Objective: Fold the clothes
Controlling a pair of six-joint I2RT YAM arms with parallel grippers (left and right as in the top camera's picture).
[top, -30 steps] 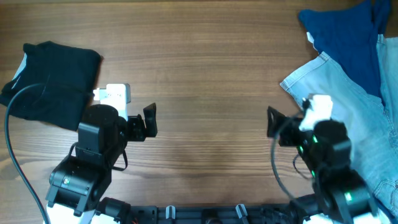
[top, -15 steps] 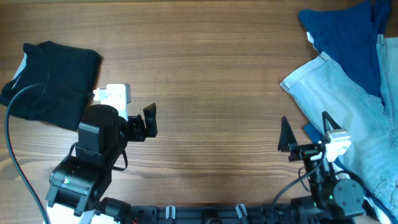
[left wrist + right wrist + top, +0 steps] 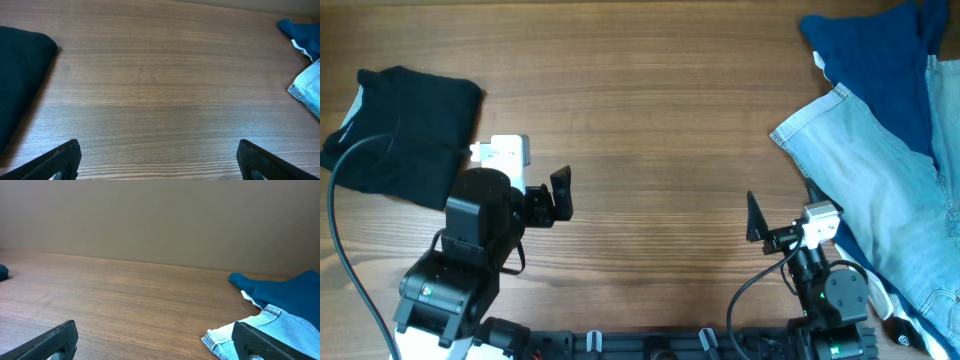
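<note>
i see the black shorts lying in a folded heap at the far left of the surface, just beyond my left end effector, which gapes wide with nothing in it. my right end effector is spread wide too, gripping nothing, near the denim garment and the blue cloth.

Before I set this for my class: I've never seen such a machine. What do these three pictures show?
This is a two-armed robot at a brown wooden table. One picture looks down from above; the others come from wrist cameras, so the dark prongs are each arm's own fingers. The left gripper and right gripper are open, holding nothing. A pair of plain black fabric shorts lies bundled on the robot's left; a light-blue denim garment and a royal-blue cloth lie on its right.
</note>
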